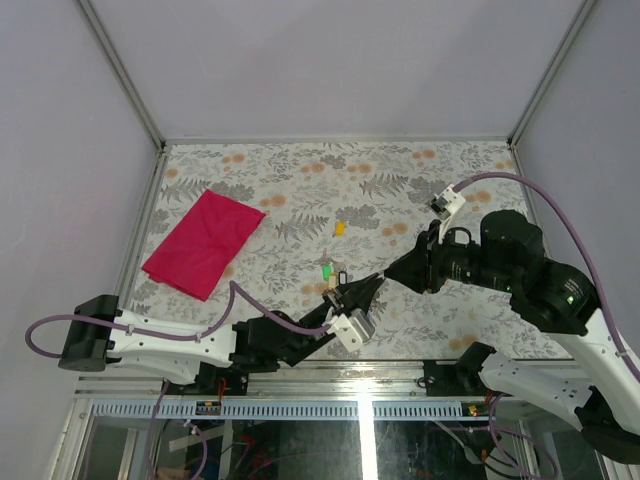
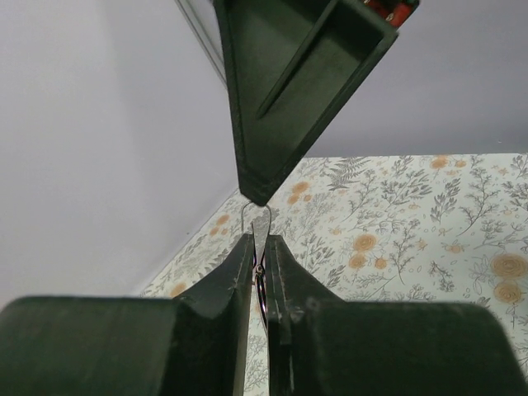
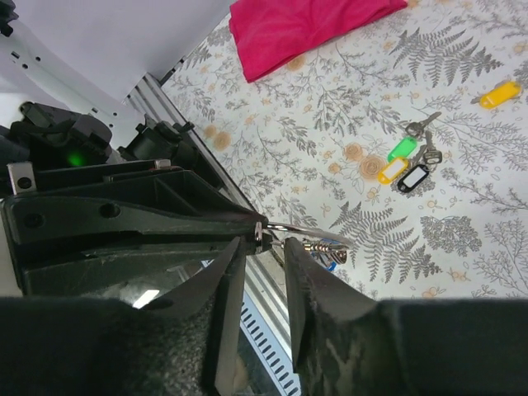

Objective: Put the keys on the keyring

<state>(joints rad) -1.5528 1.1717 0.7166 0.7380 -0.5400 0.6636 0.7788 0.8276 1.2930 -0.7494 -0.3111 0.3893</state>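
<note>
Silver keyring (image 2: 257, 243) | pinched in left fingers (image 2: 233, 280) | right fingers (image 3: 224, 289) parted

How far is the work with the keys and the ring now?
Done, it seems: one key with a blue tag hangs by the keyring, though whether it is threaded is unclear. In hand: the left gripper is shut on the keyring; the right gripper stands open beside it. Left: the green, yellow and black keys and a lone yellow key lie on the table.

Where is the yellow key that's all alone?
In the top view, the yellow-tagged key lies near the middle, right of the red cloth and just beyond the green-tagged key bunch.
</note>
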